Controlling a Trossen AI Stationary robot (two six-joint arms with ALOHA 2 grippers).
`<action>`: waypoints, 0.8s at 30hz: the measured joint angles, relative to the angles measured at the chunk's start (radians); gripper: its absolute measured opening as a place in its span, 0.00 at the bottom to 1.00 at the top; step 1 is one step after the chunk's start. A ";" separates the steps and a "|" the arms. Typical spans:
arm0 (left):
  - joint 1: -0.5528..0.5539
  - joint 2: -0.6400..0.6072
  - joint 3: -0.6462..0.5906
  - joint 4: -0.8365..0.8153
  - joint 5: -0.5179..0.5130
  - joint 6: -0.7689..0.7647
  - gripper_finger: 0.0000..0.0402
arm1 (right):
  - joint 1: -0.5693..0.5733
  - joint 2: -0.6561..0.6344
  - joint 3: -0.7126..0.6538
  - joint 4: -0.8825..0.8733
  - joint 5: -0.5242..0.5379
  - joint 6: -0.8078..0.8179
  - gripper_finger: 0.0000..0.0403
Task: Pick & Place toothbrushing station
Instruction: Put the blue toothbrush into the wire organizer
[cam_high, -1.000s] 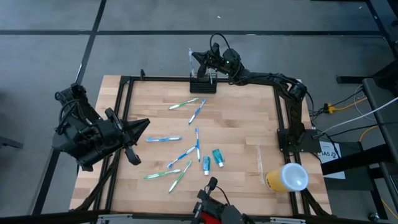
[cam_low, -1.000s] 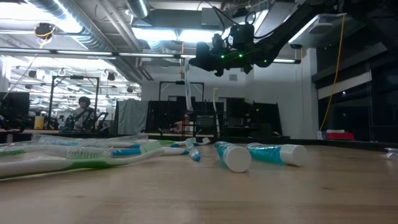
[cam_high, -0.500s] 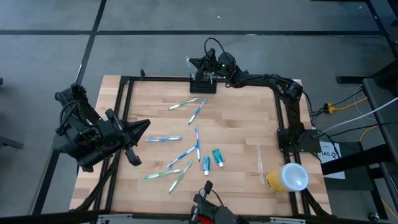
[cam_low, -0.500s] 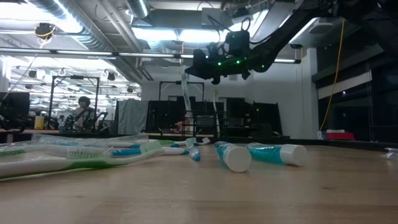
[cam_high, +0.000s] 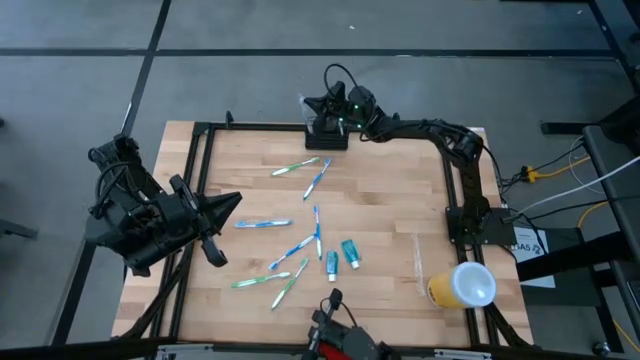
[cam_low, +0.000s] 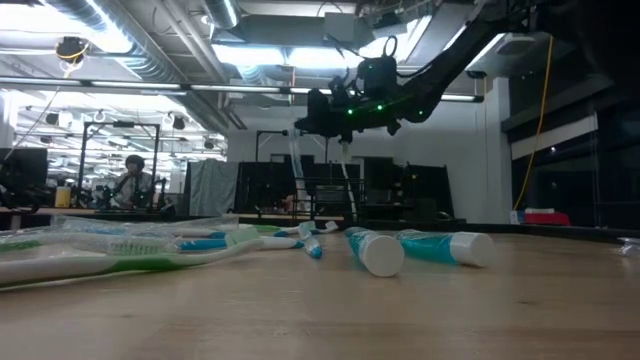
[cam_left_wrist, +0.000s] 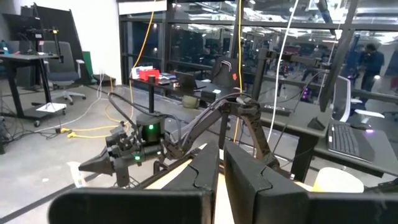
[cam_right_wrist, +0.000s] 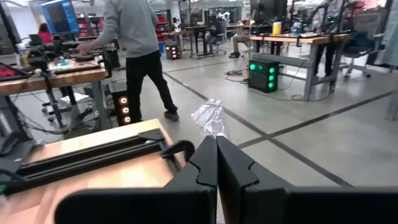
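The toothbrushing station (cam_high: 327, 135), a small black boxy holder, stands at the middle of the table's far edge. My right gripper (cam_high: 312, 103) hovers level just above and beyond it, shut on a white toothbrush (cam_high: 305, 100). Crinkled clear plastic wrapping (cam_right_wrist: 208, 118) shows past the fingertips in the right wrist view. Its handle (cam_low: 298, 165) hangs down in the low view. My left gripper (cam_high: 235, 200) waits shut at the table's left edge, holding nothing. My right gripper pinches the toothbrush between its two fingers. The fingers come in level and lie across the brush. The wrapping sticks up above the fingertips. The handle hangs slanting below the gripper, clear of the table; its lower end is too small to place.
Several toothbrushes (cam_high: 300, 165) (cam_high: 263, 224) (cam_high: 295, 248) and two teal toothpaste tubes (cam_high: 350, 253) lie loose over the middle of the table. A yellow cup with a white lid (cam_high: 462, 285) lies at the near right. A person (cam_right_wrist: 134, 37) stands beyond the far edge.
My right gripper has sunk toward the holder and shifted a little toward the table's left, staying shut on the toothbrush. The brush has come down with it, and its handle now hangs slightly slanted rather than straight down.
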 joint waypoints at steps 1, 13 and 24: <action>0.000 0.000 0.000 0.000 0.000 0.000 0.05 | -0.002 0.004 0.001 0.002 0.000 0.004 0.00; 0.000 0.000 0.000 0.000 0.000 0.000 0.05 | -0.001 0.017 -0.001 -0.061 -0.001 0.059 0.02; -0.014 0.000 0.000 0.000 0.000 0.002 0.05 | -0.001 0.017 -0.001 -0.019 0.004 0.104 0.21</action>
